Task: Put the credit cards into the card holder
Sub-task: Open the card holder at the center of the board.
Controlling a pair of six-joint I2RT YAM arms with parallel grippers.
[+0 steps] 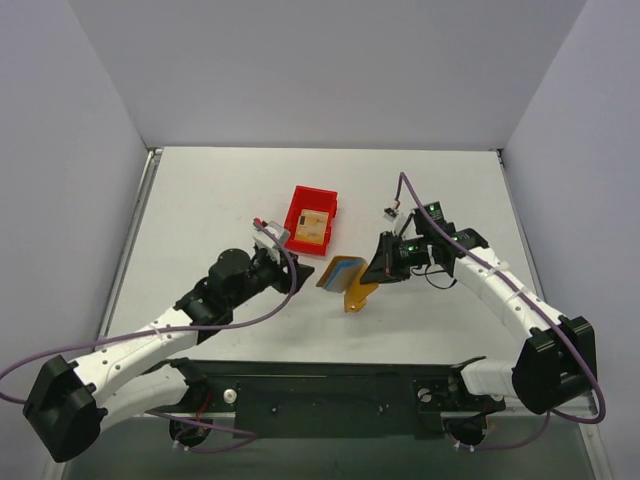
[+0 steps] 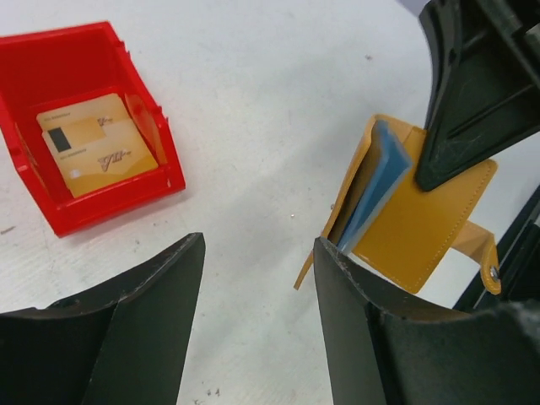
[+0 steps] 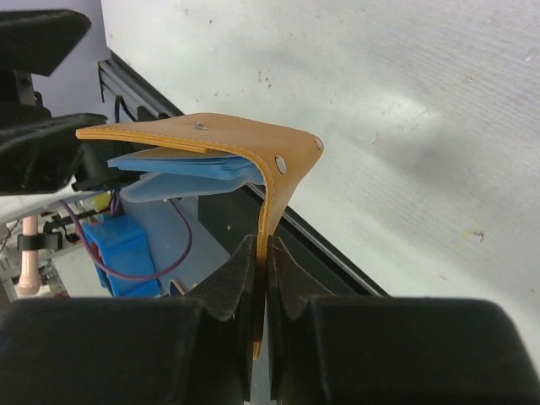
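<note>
Credit cards [image 2: 93, 143] in red bin [image 2: 118, 201] | card holder [image 3: 253, 139] pinched by right end effector [image 3: 261, 253] | left end effector [image 2: 257, 245] released

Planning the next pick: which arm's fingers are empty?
The left arm's fingers, open and holding nothing; the right fingers are shut on the card holder.

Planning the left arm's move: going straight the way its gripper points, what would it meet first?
Likely the bare table, between the red bin and the card holder; depth is hard to judge.
</note>
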